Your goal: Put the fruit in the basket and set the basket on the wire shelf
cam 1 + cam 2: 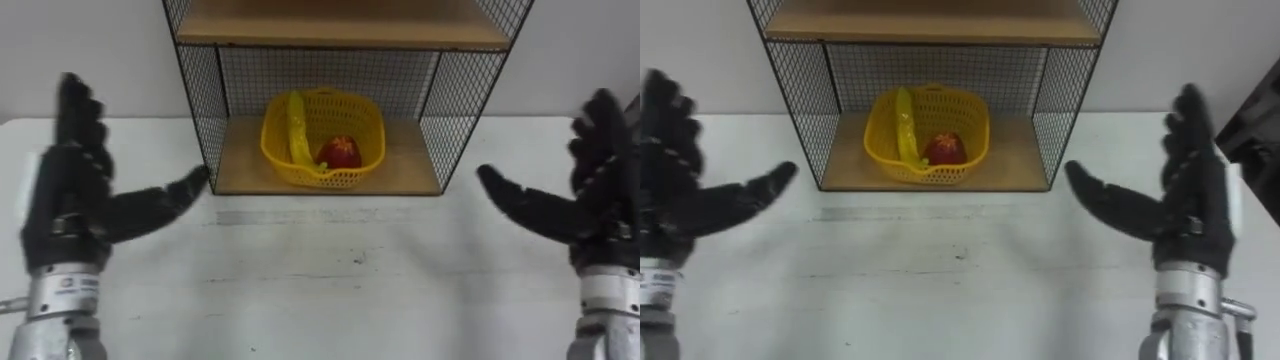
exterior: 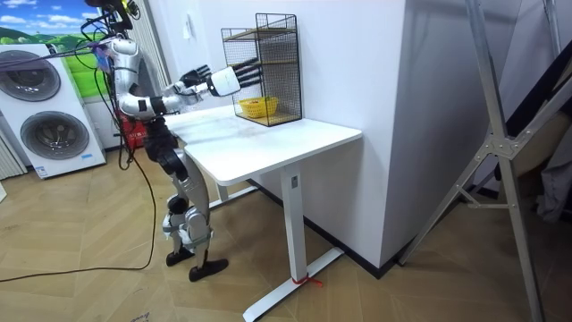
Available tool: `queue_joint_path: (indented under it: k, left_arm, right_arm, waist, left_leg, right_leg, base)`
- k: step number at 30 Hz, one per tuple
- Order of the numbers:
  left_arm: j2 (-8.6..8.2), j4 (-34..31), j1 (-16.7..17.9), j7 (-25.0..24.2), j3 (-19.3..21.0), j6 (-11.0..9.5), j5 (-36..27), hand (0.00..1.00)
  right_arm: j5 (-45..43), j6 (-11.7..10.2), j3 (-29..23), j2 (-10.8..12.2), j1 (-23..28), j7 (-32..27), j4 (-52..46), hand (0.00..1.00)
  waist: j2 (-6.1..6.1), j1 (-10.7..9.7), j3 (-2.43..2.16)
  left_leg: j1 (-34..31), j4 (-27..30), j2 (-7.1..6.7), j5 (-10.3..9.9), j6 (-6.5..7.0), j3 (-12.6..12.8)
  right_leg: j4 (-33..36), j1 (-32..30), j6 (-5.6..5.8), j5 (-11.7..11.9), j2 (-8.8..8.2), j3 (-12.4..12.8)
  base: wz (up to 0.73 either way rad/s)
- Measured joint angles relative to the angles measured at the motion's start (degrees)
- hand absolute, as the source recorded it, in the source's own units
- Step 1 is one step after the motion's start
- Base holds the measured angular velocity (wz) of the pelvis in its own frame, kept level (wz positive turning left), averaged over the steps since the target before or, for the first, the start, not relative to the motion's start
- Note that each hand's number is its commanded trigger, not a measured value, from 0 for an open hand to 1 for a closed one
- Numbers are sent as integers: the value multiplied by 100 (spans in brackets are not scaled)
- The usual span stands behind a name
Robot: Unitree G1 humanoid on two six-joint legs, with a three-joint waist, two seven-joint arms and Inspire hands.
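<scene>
The yellow plastic basket [image 1: 345,178] is seen on the lower board of the wire shelf [image 1: 412,165], with a banana [image 1: 297,130] and a red apple [image 1: 340,152] lying in it, so the task is judged all but done. The left hand [image 1: 75,190] and the right hand [image 1: 600,200] are held over the white table [image 1: 320,285], either side of the shelf's opening and apart from the basket, with fingers straight, spread and nothing gripped. If re-seated, the basket — judged light, thin-walled, slightly flexible — would best be taken by opposite rims and kept level.

Basket [image 1: 371,124] sits on the bottom board of the wire shelf [image 1: 412,166], at the back of the table [image 1: 330,285]. Inside, banana [image 1: 297,128] left, apple [image 1: 340,152] right. Left hand [image 1: 72,190] and right hand [image 1: 598,200] flank the shelf, out front.
</scene>
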Motion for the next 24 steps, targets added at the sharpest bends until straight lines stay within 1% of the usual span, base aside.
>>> queue_joint_path:
  k: [1, 2, 3, 4, 5, 6, 8, 9, 10, 11, 12, 13, 14, 15, 16, 17, 18, 19, 20, 21, 22, 23, 24]
  left_arm:
    - [0, -63, 2, 154, 149, -45, 95, 0]
    - [1, -209, 1, 515, 457, -110, 245, 0]
    - [15, -363, -30, 861, 805, -175, 333, 0]
    - [30, -417, -51, 1029, 984, -229, 348, 0]
    - [110, -463, -64, 1368, 1365, -350, 380, 0]
    - [190, -463, -65, 1534, 1532, -375, 387, 0]
    - [540, -462, -55, 2130, 2348, -376, 398, 0]
    - [634, -462, -37, 2294, 2566, -377, 365, 0]
    - [806, -461, 4, 2641, 2972, -393, 277, 0]
    - [918, -461, 36, 2950, 3397, -417, 212, 0]
    - [997, -431, 71, 3224, 3772, -449, 117, 0]
    - [1051, -386, 117, 3351, 3904, -479, 34, 0]
    - [1156, -248, 191, 3584, 4108, -499, -151, 0]
    - [1208, 50, 282, 3768, 4289, -511, -325, 0]
    - [1247, 243, 303, 3857, 4352, -493, -404, 0]
    - [1339, 704, 324, 4014, 4468, -406, -604, 0]
    - [1370, 1047, 372, 4128, 4584, -275, -891, 0]
    - [1371, 1204, 386, 4185, 4617, -224, -1030, 0]
    - [1384, 1550, 423, 4311, 4640, -142, -1254, 0]
    - [1414, 1869, 488, 4381, 4637, -77, -1561, 0]
    - [1437, 2027, 503, 4391, 4636, -51, -1721, 0]
    - [1522, 2449, 523, 4428, 4613, -14, -2081, 0]
    - [1549, 2637, 529, 4434, 4604, 0, -2241, 0]
  right_arm:
    - [-20, -34, -139, 1, 0, -129, -40, 0]
    - [-140, -98, -437, -9, -3, -435, -118, 0]
    - [-253, -194, -779, -24, -31, -747, -188, 0]
    - [-330, -233, -952, -44, -55, -921, -218, 0]
    - [-416, -292, -1300, -139, -100, -1246, -265, 0]
    - [-422, -309, -1438, -217, -117, -1416, -274, 0]
    - [-426, -311, -2066, -616, -130, -1971, -264, 0]
    - [-427, -315, -2246, -744, -116, -2098, -242, 0]
    - [-428, -332, -2591, -1001, -113, -2358, -140, 0]
    - [-434, -350, -2940, -1181, -110, -2585, -13, 0]
    - [-446, -360, -3273, -1286, -85, -2802, 97, 0]
    - [-445, -363, -3435, -1318, -56, -2908, 164, 0]
    - [-442, -353, -3670, -1329, 66, -3104, 305, 0]
    - [-431, -348, -3827, -1330, 133, -3268, 478, 0]
    - [-411, -339, -3928, -1332, 176, -3335, 601, 0]
    - [-385, -264, -4128, -1337, 269, -3433, 958, 0]
    - [-278, -115, -4278, -1345, 318, -3560, 1253, 0]
    - [-191, -39, -4344, -1345, 336, -3620, 1361, 0]
    - [7, 70, -4454, -1346, 416, -3758, 1525, 0]
    - [265, 120, -4496, -1345, 492, -3868, 1673, 0]
    - [397, 152, -4501, -1345, 547, -3899, 1777, 0]
    - [712, 220, -4493, -1343, 670, -3950, 2034, 0]
    - [845, 255, -4491, -1343, 719, -3956, 2154, 0]
  waist:
    - [10, -1, 3]
    - [30, 28, 3]
    - [53, 56, 21]
    - [63, 88, 29]
    - [79, 126, 41]
    - [85, 129, 45]
    - [75, 163, 39]
    - [66, 168, 44]
    - [44, 168, 29]
    - [19, 189, -7]
    - [-12, 211, -21]
    - [-22, 223, -23]
    - [-37, 239, -32]
    - [-45, 254, -48]
    - [-44, 254, -48]
    - [-69, 265, -43]
    - [-78, 288, -60]
    - [-86, 284, -55]
    - [-88, 291, -56]
    - [-87, 286, -52]
    - [-81, 285, -50]
    - [-63, 264, -54]
    - [-61, 264, -54]
  left_leg:
    - [9, -13, 1, 0, -1, -16]
    - [15, -24, 1, 0, -1, -46]
    - [0, -13, 2, 1, -1, -91]
    - [-16, -13, 1, 2, -1, -112]
    - [-82, -9, -3, 5, -1, -136]
    - [-97, -2, -4, 5, -1, -153]
    - [-119, 7, -9, 5, -2, -198]
    - [-121, 4, -13, 5, -2, -200]
    - [-139, -2, -14, 5, -2, -193]
    - [-188, -7, -16, 4, -3, -196]
    - [-225, 7, -18, 5, -4, -196]
    - [-228, 12, -19, 5, -5, -201]
    - [-222, 10, -20, 4, -7, -216]
    - [-222, 21, -24, 2, -10, -222]
    - [-223, 20, -28, 1, -10, -224]
    - [-237, 23, -42, 1, -10, -236]
    - [-265, 29, -79, 2, -8, -256]
    - [-267, 32, -96, 2, -7, -267]
    - [-267, 33, -120, 2, -3, -270]
    - [-281, 49, -130, 0, 0, -267]
    - [-291, 55, -130, -2, 2, -272]
    - [-306, 62, -129, -3, 3, -293]
    - [-309, 61, -128, -3, 2, -298]
  right_leg:
    - [-15, 13, 0, 0, 1, -25]
    - [-15, 18, 0, -1, -4, -76]
    - [-13, 10, 1, -3, -9, -105]
    - [-16, 2, 1, -3, -12, -104]
    - [-28, -48, 2, -4, -19, -104]
    - [-34, -52, 2, -4, -23, -108]
    - [-15, -58, -6, -30, -60, -235]
    - [7, -65, -8, -47, -71, -248]
    - [18, -82, -4, -68, -77, -248]
    - [34, -133, -7, -78, -83, -242]
    - [68, -177, -15, -89, -90, -236]
    - [76, -178, -16, -96, -93, -234]
    - [85, -173, -17, -117, -95, -242]
    - [103, -176, -19, -132, -98, -244]
    - [109, -179, -17, -137, -101, -244]
    - [139, -199, -10, -152, -113, -254]
    - [238, -267, -6, -202, -144, -240]
    - [278, -284, -3, -220, -161, -240]
    - [361, -323, 12, -255, -183, -237]
    - [394, -348, 16, -268, -194, -233]
    - [388, -349, 17, -267, -194, -238]
    - [377, -351, 17, -267, -194, -246]
    - [373, -350, 16, -267, -194, -243]
  base:
    - [16]
    - [15]
    - [15]
    - [12]
    - [8]
    - [11]
    - [13]
    - [9]
    - [7]
    - [4]
    - [0]
    - [4]
    - [6]
    - [4]
    - [0]
    - [0]
    - [4]
    - [0]
    - [0]
    - [0]
    - [3]
    - [5]
    - [5]
